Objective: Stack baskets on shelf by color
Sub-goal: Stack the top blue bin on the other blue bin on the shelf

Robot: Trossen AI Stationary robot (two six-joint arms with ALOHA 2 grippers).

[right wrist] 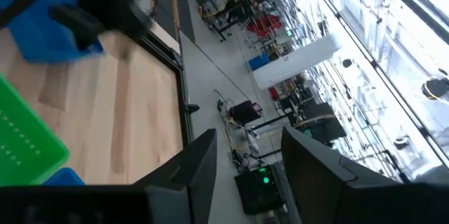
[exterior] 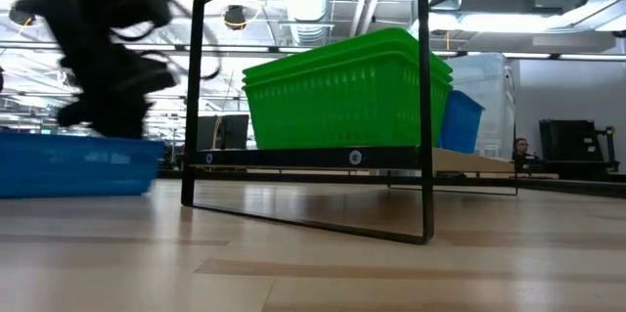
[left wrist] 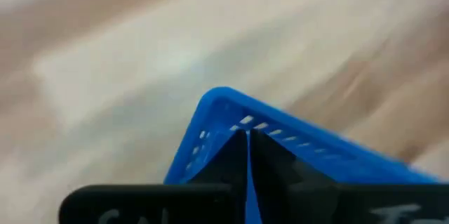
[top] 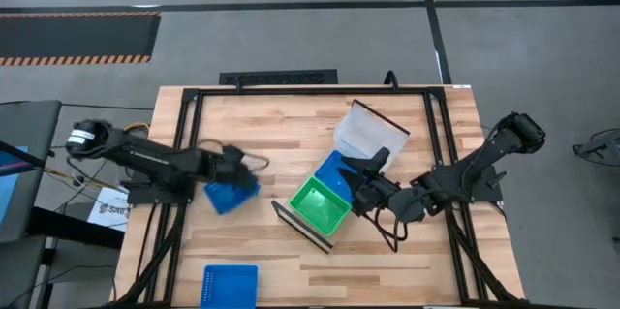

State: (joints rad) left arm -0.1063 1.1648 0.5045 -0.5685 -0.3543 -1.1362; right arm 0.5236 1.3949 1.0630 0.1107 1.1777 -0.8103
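The left claw (top: 235, 166) is clamped on the rim of a blue basket (top: 231, 194), its two fingers pressed together over the thin blue wall, as the left wrist view shows (left wrist: 245, 175); the basket hangs from the claw over the left half of the counter (top: 291, 125), tilted and blurred. A second blue basket (top: 231, 286) lies flat near the counter's front edge, well apart from that claw. The right claw (top: 373, 169) has its fingers apart and empty, just beside the shelf (top: 300, 227), which runs slantwise across the middle of the counter. On the shelf sit the green baskets (top: 321, 203), nested in a stack, with another blue basket (top: 334, 168) next to them, closest to the right claw. Past that, a clear basket (top: 369, 131) rests at the shelf's far end.
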